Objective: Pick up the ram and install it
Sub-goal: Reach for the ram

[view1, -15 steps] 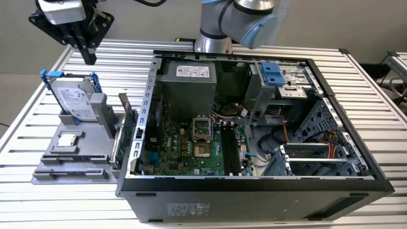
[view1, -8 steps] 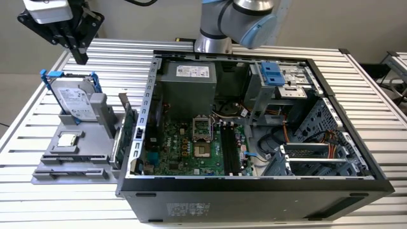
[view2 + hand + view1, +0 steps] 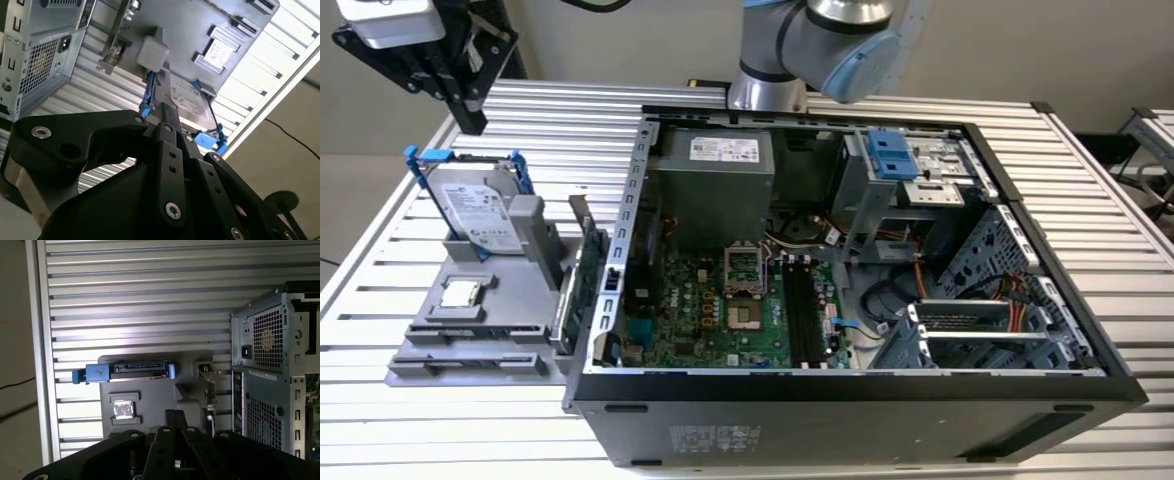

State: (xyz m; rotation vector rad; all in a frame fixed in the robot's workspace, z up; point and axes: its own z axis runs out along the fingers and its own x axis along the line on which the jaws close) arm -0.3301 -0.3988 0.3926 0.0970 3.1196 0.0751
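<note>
My gripper (image 3: 472, 120) hangs high over the table's far corner at the exterior view's left, above and behind the grey parts holder (image 3: 467, 350). Its black fingers (image 3: 171, 416) lie close together with nothing between them, so it is shut and holding nothing. The holder carries a hard drive in a blue frame (image 3: 474, 205), a processor chip (image 3: 460, 293) and an upright green card with a metal bracket (image 3: 591, 265). I cannot tell the ram apart among these parts. The motherboard's long black slots (image 3: 798, 310) lie inside the open computer case (image 3: 854, 385).
The case stands in the middle of the slatted metal table (image 3: 560, 110), its rear wall (image 3: 260, 365) close to the holder. The arm's base (image 3: 767, 90) rises behind the case. Drive bays (image 3: 914, 165) and loose cables (image 3: 894, 300) crowd the case's right half.
</note>
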